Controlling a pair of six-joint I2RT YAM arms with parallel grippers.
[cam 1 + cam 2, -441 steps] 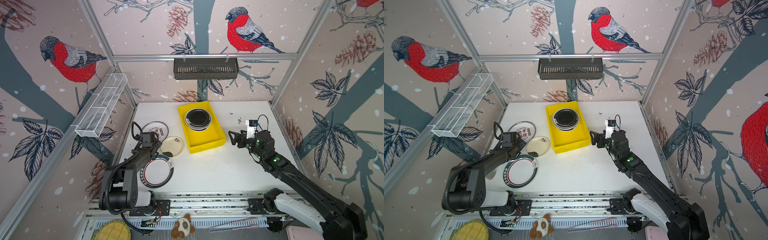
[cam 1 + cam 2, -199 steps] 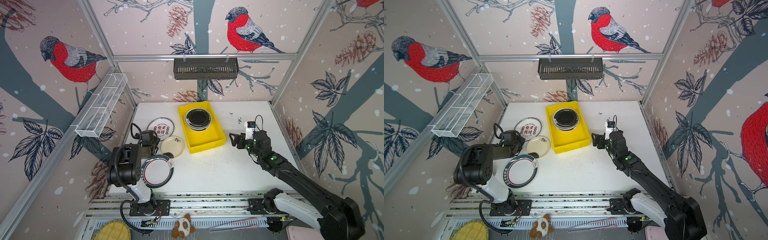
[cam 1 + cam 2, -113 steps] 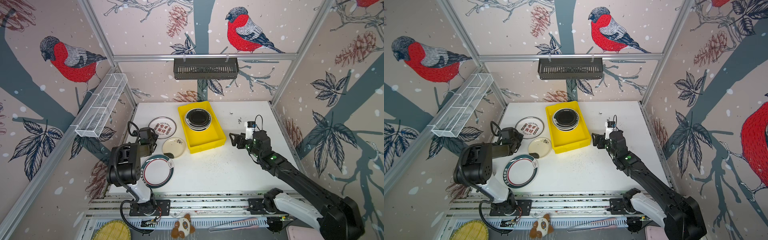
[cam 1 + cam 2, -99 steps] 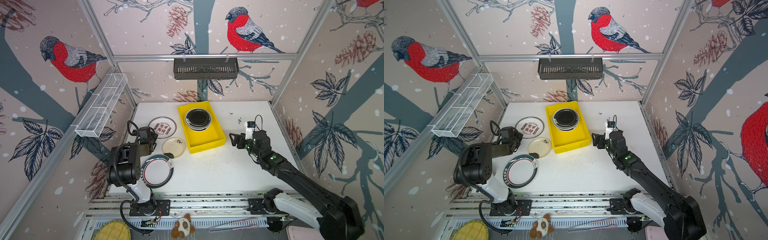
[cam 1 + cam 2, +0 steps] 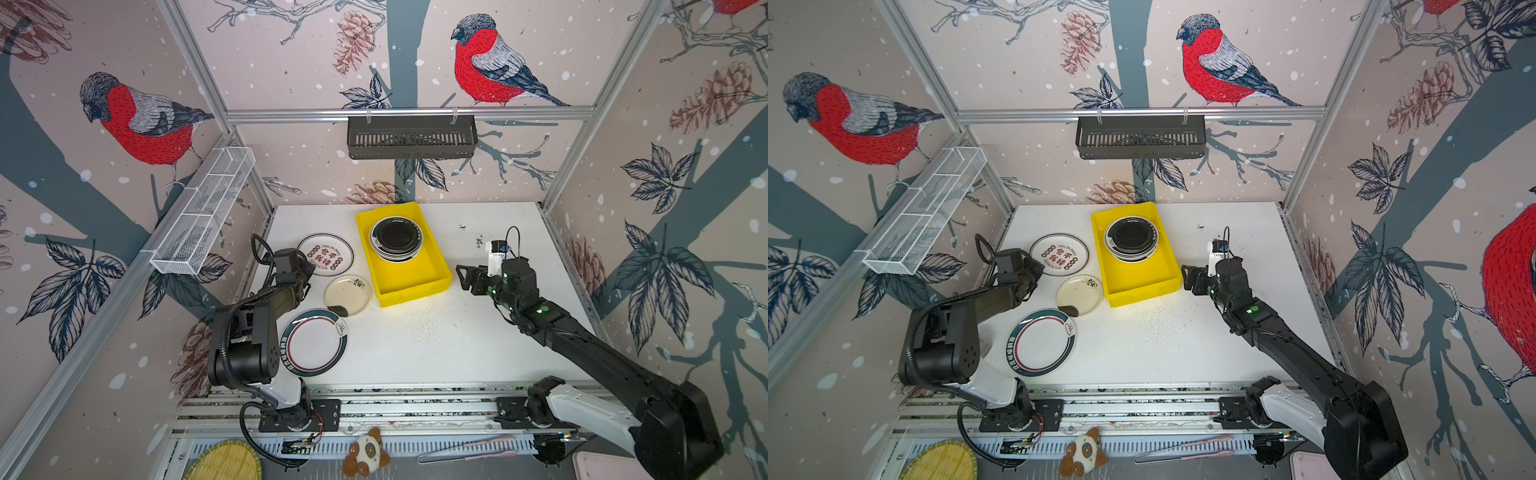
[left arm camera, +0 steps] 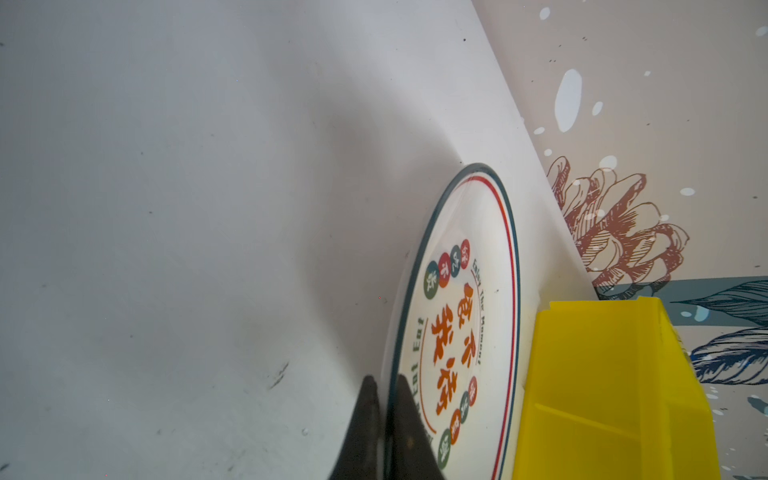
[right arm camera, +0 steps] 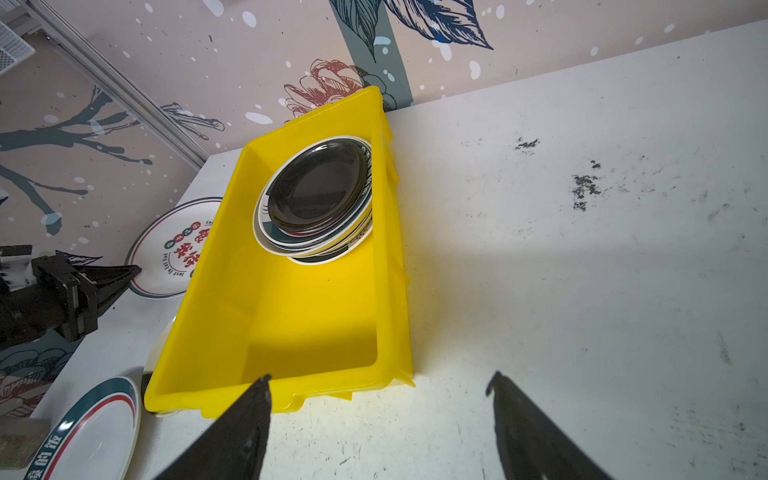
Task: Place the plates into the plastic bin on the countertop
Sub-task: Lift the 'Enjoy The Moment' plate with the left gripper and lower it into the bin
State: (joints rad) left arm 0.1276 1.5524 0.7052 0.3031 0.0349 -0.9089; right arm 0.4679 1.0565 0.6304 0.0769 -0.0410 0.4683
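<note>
**Lettered plate** (image 5: 326, 254): white, teal-red rim band, red characters. Taking a top view as the dial, it lies on the countertop (image 5: 415, 345) at 9 o'clock of the plastic bin (image 5: 409, 291), just beside its long wall. Whether the held edge is off the surface cannot be told.

**Left gripper** (image 6: 384, 384): clamped thin on the lettered plate's rim at its 8 o'clock edge, one finger on the face and one beneath. Judged reason: a low plate offers only its rim, hence the low, side-on reach.

**Plastic bin**: a stack of plates (image 5: 396, 239), glossy black uppermost, sits in its 12 o'clock half. The 6 o'clock half is bare, probably kept free for those still outside.

**Right gripper** (image 5: 460, 277): jaws spread wide, nothing between them. It hovers at 4 o'clock of the bin, near its corner and not touching. Judged to be standing clear of the left arm's path.

**Outstanding**: a cream plate (image 5: 348, 296) at 8 o'clock of the bin, and a banded plate (image 5: 316, 343) farther out at 7 o'clock. Both are untouched.
</note>
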